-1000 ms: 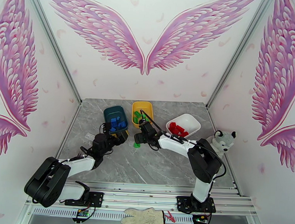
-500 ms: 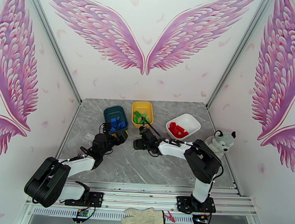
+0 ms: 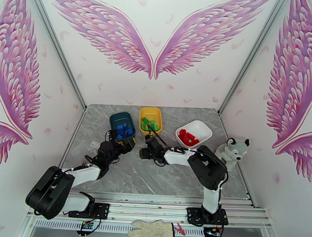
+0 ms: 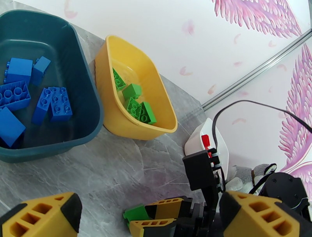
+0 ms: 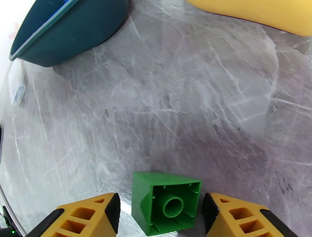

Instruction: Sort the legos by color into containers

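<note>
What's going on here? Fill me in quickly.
Two robot arms are sorting Lego bricks by colour. Blue bricks lie in the teal tub, green bricks in the yellow tub, red bricks in the white tub. The right gripper straddles a loose green brick on the table near the yellow tub, a gap on one side, so not yet clamped. The left gripper hangs open and empty near the teal tub.

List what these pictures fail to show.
- Top view: whether the right claw grips the green brick; its fingertips are hidden under the arm.
- Left wrist view: the white tub's contents, mostly behind the right arm.
- Right wrist view: the teal tub's inside, blocked by its own wall.
</note>
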